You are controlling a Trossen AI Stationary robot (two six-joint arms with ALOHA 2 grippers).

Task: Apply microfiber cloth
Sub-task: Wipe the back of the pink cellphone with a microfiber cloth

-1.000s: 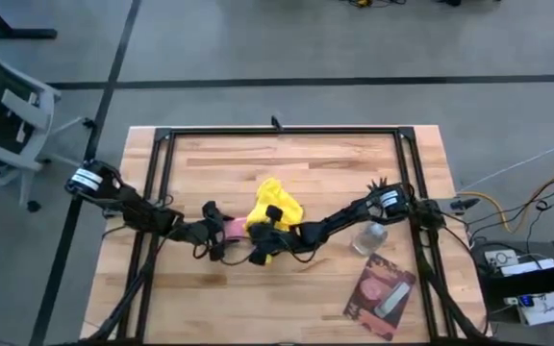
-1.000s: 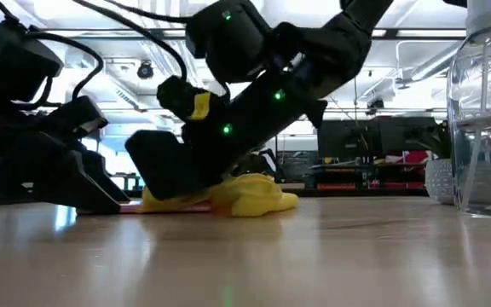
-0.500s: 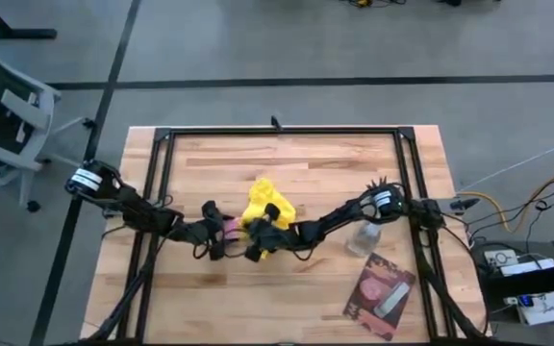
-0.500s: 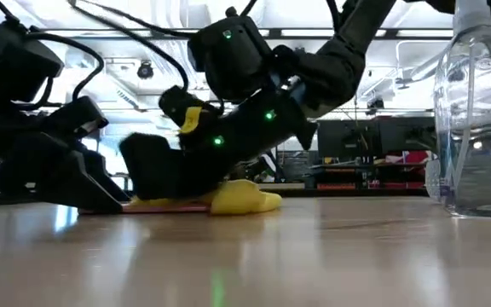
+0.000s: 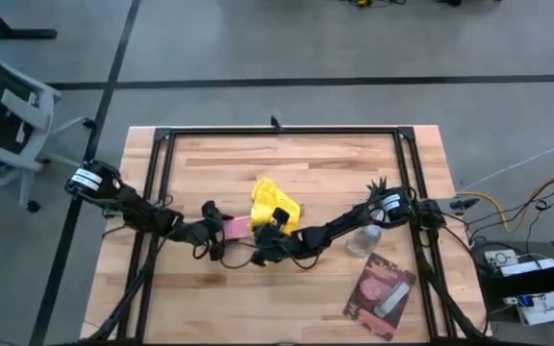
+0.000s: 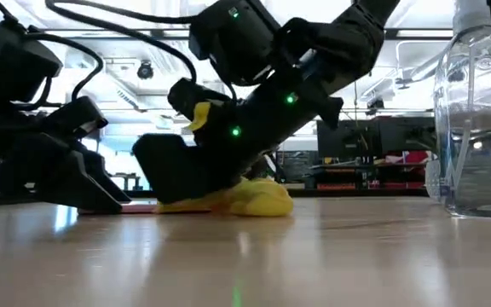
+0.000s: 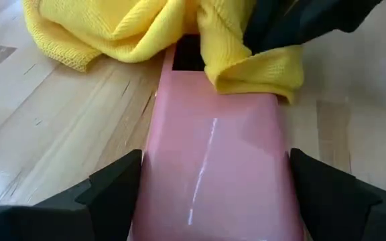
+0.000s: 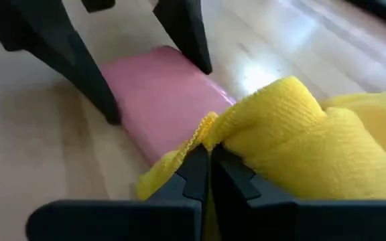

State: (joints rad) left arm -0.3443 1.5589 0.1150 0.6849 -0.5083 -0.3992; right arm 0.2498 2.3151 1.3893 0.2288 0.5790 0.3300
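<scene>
Right claw (image 5: 265, 252) pinches a fold of the yellow cloth (image 5: 273, 205) between tightly closed fingers (image 8: 194, 175), low over the middle of the wooden worktop (image 5: 315, 163). Most of the cloth lies bunched on the worktop just beyond the claw, and one edge drapes over the far end of a flat pink object (image 7: 213, 161). Left claw (image 5: 216, 233) holds that pink object, one dark finger (image 7: 116, 184) on each long side, and keeps it flat against the wood. Seen from table height, the right arm slants down from above onto the cloth (image 6: 258, 198), with the left arm crouched beside it. A clear spray bottle (image 6: 476, 111) stands upright on the worktop beside the right arm, well apart from the cloth. Farther toward the near right corner lies a pink-and-dark packet (image 5: 381, 295). Outside the worktop, a grey chair (image 5: 8, 106) stands on the floor.
</scene>
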